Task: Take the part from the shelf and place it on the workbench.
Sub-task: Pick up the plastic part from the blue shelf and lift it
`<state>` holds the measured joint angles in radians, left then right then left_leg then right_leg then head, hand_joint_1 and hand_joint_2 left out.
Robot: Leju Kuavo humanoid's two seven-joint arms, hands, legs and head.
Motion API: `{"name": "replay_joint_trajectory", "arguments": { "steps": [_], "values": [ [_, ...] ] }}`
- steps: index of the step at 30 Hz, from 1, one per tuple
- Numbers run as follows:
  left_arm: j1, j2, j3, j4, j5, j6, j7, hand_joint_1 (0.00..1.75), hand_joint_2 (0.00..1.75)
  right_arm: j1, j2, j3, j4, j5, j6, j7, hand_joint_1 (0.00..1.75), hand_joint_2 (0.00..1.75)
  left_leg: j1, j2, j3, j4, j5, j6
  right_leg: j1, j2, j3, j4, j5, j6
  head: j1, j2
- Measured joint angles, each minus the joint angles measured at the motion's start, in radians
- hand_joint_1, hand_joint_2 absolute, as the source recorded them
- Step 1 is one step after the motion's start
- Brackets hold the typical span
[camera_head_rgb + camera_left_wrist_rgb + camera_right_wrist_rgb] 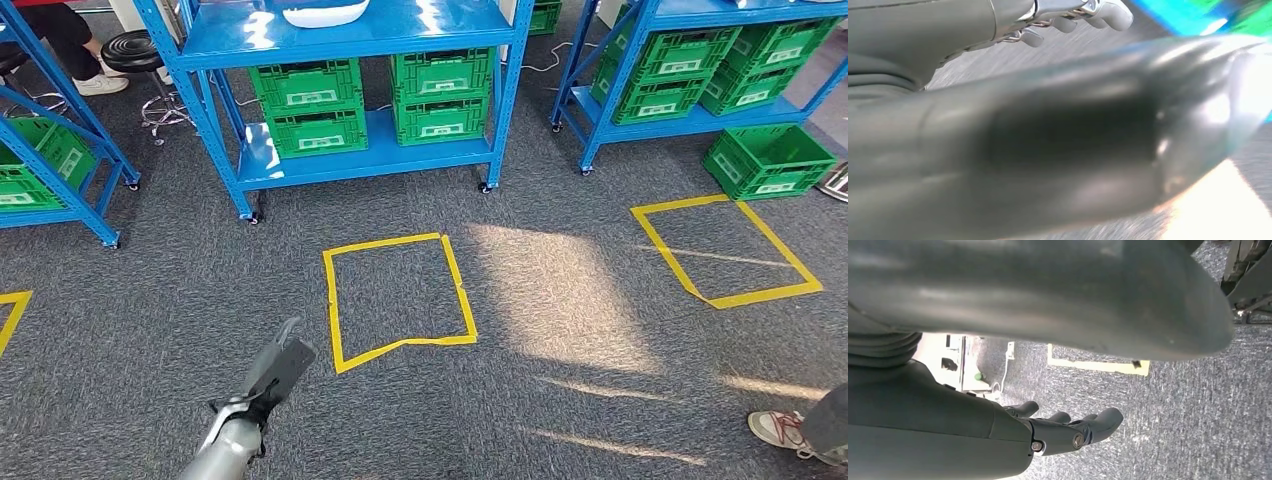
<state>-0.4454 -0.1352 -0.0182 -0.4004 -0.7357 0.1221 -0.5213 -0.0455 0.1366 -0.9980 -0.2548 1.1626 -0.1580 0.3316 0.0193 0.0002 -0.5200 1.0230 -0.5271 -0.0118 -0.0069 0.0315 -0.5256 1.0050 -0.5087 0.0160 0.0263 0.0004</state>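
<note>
Left hand (pixel 281 362) hangs over the grey carpet (pixel 560 300), fingers apart, holding nothing; its wrist view is blurred, so we read that mostly from the head view. Right hand (pixel 1063 432) is released too, fingers loosely extended above carpet. Ahead of us, yellow tape square (pixel 398 298). Beyond it, blue shelf (pixel 350 30); white part (pixel 325 13) rests on its upper level, green crates (pixel 370 100) below.

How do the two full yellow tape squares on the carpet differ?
The middle tape square sits directly before the centre blue shelf; the right tape square lies near a loose green crate. The middle one looks roughly upright, the right one skewed. The left hand hangs close to the middle one, far from the right one. Both are yellow outlines on grey carpet with nothing inside.
</note>
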Motion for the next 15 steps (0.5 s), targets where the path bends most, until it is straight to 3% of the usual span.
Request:
{"name": "replay_joint_trajectory", "arguments": {
  "steps": [8, 15],
  "values": [
    [-0.201, -0.034, -0.133, -0.047, -0.135, -0.001, 0.004, 0.0, 0.0, -0.015, 0.011, -0.077, 0.016, 0.093, -0.002, 0.0, 0.0, 0.0, 0.0, 0.0, 0.0, 0.0, 0.001, -0.001, 0.0, 0.0, 0.0, 0.0, 0.001, 0.0, 0.0, 0.0],
    [-0.32, -0.067, -0.26, -0.127, -0.27, 0.037, 0.03, 0.0, 0.0, -0.027, 0.021, -0.131, 0.027, 0.149, -0.008, 0.0, 0.0, 0.0, 0.0, -0.001, 0.0, 0.0, 0.001, -0.001, 0.0, -0.001, 0.0, 0.001, 0.001, 0.0, 0.0, 0.0]
  ]
}}
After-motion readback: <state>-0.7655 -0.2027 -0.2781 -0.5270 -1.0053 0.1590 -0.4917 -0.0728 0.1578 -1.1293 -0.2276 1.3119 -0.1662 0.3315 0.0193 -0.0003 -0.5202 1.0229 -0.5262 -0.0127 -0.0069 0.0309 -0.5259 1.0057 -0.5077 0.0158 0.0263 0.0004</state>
